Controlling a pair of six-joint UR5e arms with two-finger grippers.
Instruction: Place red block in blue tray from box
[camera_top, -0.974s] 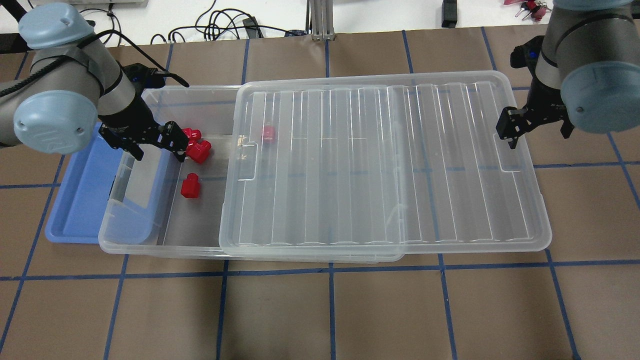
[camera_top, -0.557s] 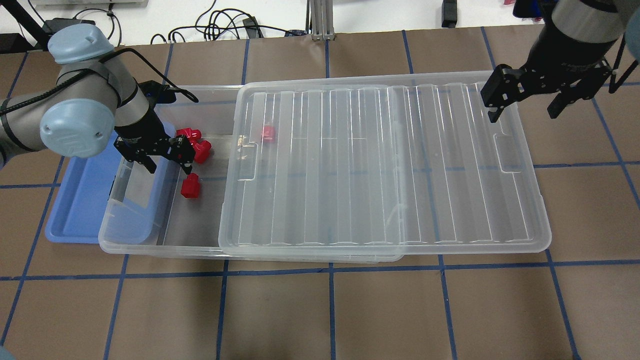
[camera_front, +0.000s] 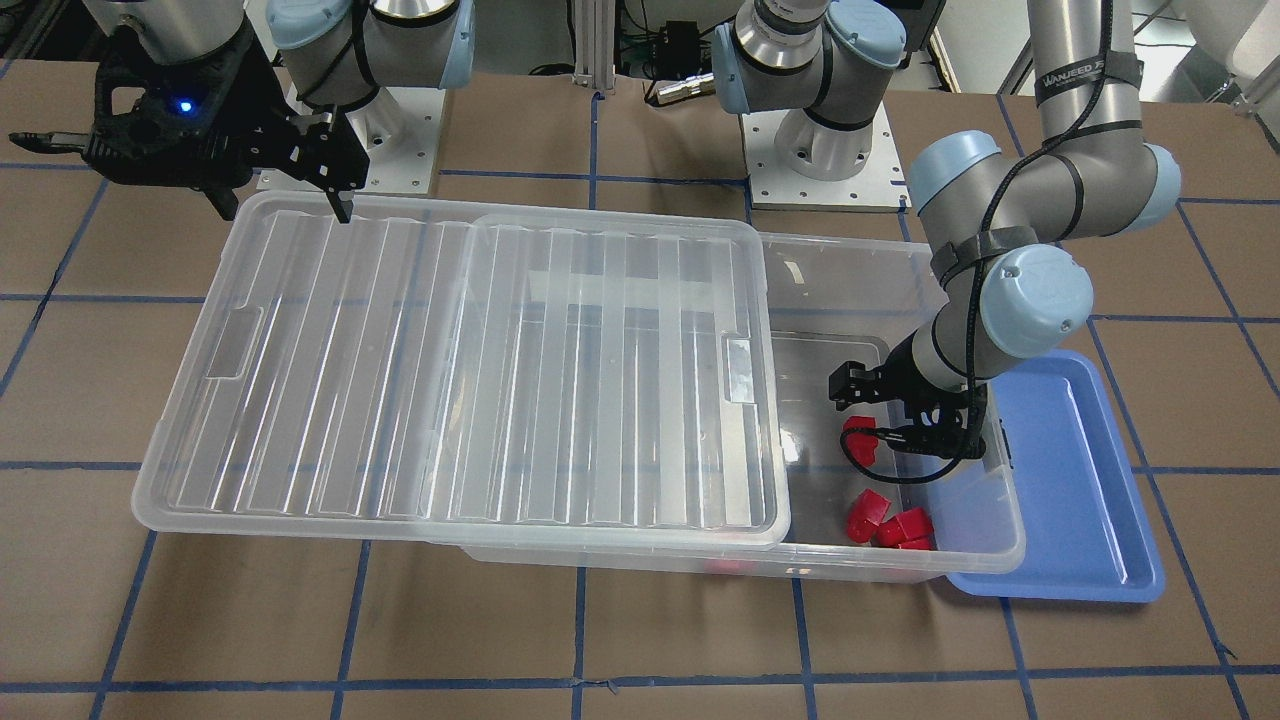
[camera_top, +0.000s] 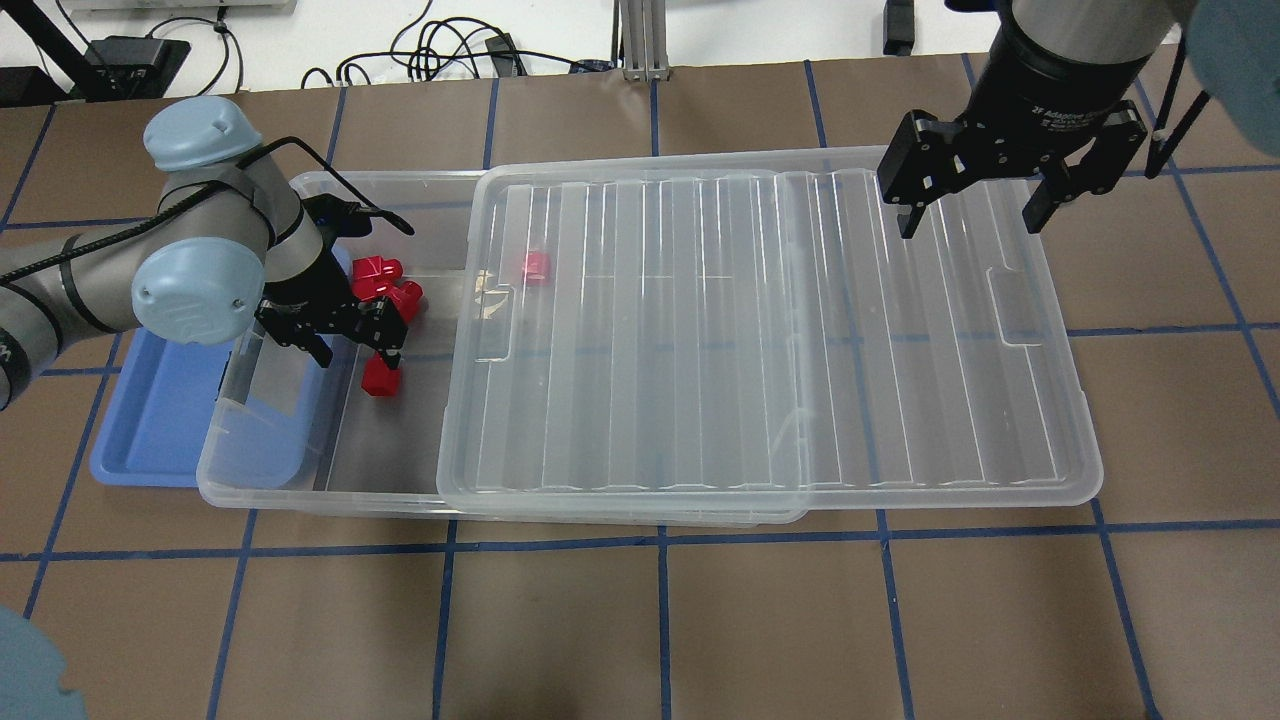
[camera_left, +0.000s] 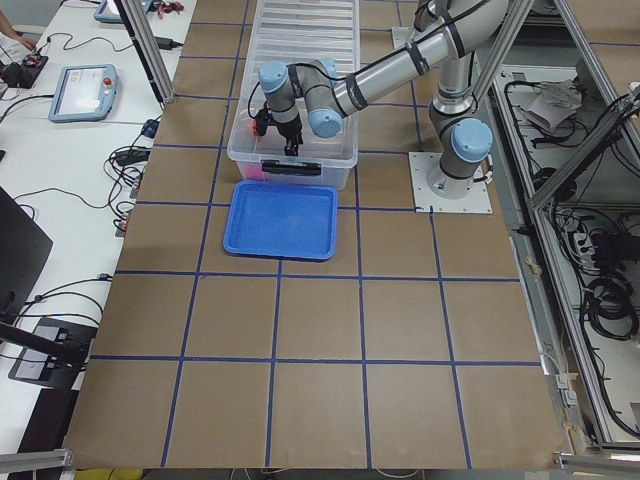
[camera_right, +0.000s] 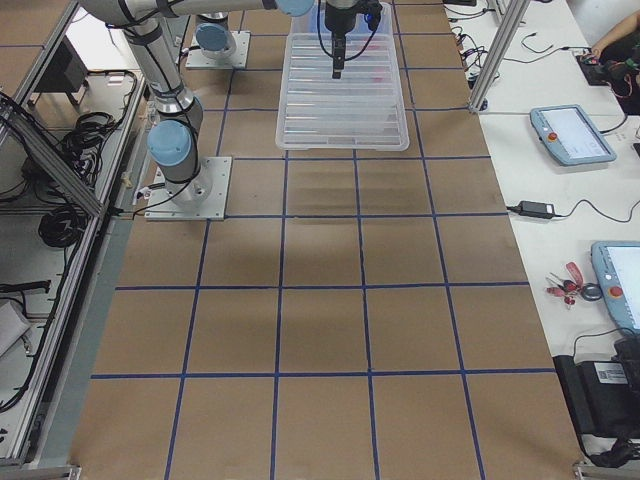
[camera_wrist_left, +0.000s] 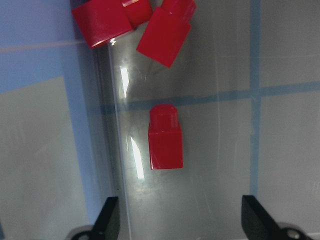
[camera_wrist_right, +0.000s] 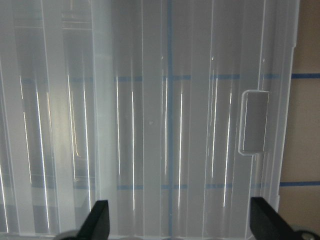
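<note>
A lone red block (camera_top: 380, 378) lies on the floor of the clear box (camera_top: 262, 487), in its uncovered left end. My left gripper (camera_top: 355, 350) is open and hangs just above this block. In the left wrist view the block (camera_wrist_left: 165, 145) lies just ahead of the gap between the two fingertips (camera_wrist_left: 107, 220). The front-facing view shows the block (camera_front: 858, 440) under the gripper (camera_front: 880, 415). The blue tray (camera_top: 150, 410) lies beside the box's left end. My right gripper (camera_top: 970, 215) is open and empty above the lid's far right part.
A cluster of other red blocks (camera_top: 390, 290) lies by the box's far left wall, and one more (camera_top: 537, 265) shows under the ribbed clear lid (camera_top: 770, 330). The lid is slid right and overhangs the box. Cables lie beyond the table's far edge.
My left gripper has moved from the red cluster toward the front, over the lone block. My right gripper has moved from the lid's right edge back and left, over the lid.
</note>
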